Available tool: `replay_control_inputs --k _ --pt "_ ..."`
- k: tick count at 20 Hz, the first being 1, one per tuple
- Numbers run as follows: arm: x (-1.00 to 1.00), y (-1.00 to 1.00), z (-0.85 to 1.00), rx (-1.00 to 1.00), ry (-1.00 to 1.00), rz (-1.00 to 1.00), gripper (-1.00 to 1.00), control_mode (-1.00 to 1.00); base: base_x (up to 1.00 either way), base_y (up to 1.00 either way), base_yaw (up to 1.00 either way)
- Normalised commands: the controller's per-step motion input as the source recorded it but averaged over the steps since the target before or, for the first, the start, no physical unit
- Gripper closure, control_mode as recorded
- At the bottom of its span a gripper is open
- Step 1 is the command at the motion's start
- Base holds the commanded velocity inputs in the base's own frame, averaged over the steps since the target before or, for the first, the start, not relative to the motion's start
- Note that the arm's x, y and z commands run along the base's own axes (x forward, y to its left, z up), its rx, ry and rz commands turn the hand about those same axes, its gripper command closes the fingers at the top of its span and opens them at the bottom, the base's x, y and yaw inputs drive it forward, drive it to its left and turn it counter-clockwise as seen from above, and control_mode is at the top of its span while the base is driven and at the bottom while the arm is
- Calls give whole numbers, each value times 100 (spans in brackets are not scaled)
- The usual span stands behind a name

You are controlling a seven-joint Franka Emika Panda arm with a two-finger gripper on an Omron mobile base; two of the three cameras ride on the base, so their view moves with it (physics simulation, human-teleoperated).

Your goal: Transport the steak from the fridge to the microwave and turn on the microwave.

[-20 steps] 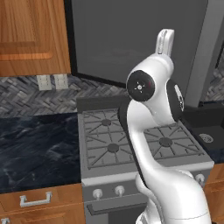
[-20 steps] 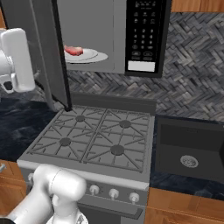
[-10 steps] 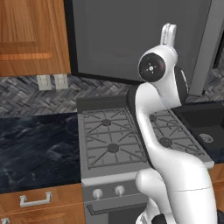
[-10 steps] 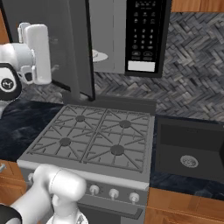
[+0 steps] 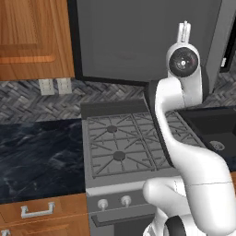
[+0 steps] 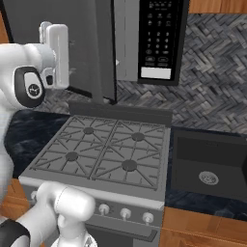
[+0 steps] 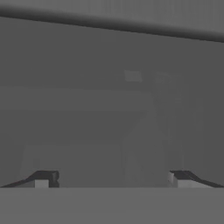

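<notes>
From the left base view: microwave door (image 5: 138,41) swung partway in, broad grey face toward the camera, claw (image 5: 184,31) raised just in front of it near its right edge.

From the right base view: claw (image 6: 54,46) left of the door (image 6: 103,48), close against its outer face; keypad panel (image 6: 159,38) well to the right, past the door's edge. Steak not visible, likely inside behind the door.

From the hand view: fingertips (image 7: 41,178) spread wide, pinching nothing, flat grey door surface straight ahead. Probably pushing the door closed toward the right.
</notes>
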Motion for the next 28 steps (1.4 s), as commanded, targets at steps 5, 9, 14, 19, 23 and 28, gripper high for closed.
replay_control_inputs --k 5,9,14,19,23,28 --pt "39 -15 0 4 1 14 -100 -100 0 0 0" --pt "39 -5 0 1 3 13 -100 -100 0 0 0" --pt "22 0 -1 0 0 12 -100 -100 0 0 0" --pt "21 0 -5 0 0 10 -100 -100 0 0 0" --pt "29 0 -6 0 0 7 -100 -100 0 0 0" --pt "35 2 -11 0 0 5 -100 -100 0 0 0"
